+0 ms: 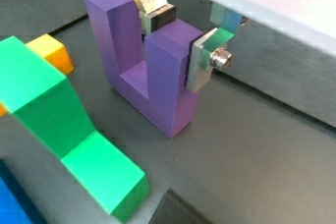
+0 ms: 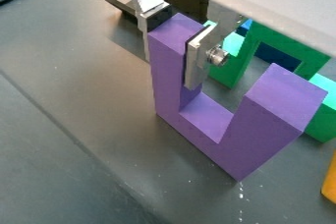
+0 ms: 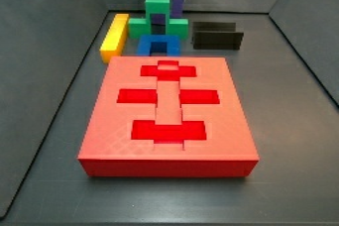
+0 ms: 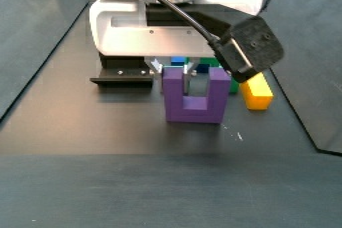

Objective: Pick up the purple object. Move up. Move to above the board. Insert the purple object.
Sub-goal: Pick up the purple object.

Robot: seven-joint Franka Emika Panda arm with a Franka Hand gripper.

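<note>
The purple object (image 1: 151,81) stands on the dark floor with its two prongs up; it also shows in the wrist view (image 2: 243,120) and the side view (image 4: 194,97). My gripper (image 1: 182,41) straddles one prong from above, with a silver finger (image 1: 206,59) flat against the prong's outer face and the other pad against its opposite face, shut on it. The gripper shows the same way in the wrist view (image 2: 176,43). The red board (image 3: 119,131) with shaped recesses lies apart from the block, nearer the camera in a side view. It is out of view in the wrist views.
A green block (image 1: 66,130) (image 3: 162,17) stands close beside the purple object. A blue block (image 3: 159,45) and a yellow block (image 3: 117,34) lie near it, by the board's far end. The dark fixture (image 3: 216,37) (image 4: 123,75) stands nearby. The white robot hand is above the purple object.
</note>
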